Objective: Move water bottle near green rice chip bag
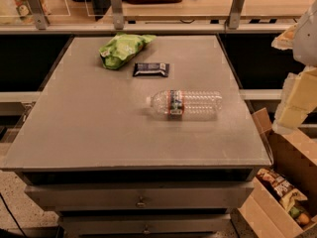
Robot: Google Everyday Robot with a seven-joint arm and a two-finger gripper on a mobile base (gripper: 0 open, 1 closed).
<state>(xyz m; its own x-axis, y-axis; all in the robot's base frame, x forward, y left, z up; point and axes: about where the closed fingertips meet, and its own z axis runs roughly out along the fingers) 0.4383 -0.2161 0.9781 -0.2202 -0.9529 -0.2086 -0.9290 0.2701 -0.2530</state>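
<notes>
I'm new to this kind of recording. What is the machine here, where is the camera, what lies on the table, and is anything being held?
There is only one picture. It looks down on a grey table from its front side, and where the camera is mounted is not on record. The pale, blurred shape at the right edge is the robot's single arm, with its gripper hanging beside the table and touching nothing there.

Three things lie on the table. The water bottle is on its side right of the middle, with its cap pointing left. The green rice chip bag is at the far edge. A dark-blue snack wrapper lies between them, close to the bag.

The bottle is not being held.
</notes>
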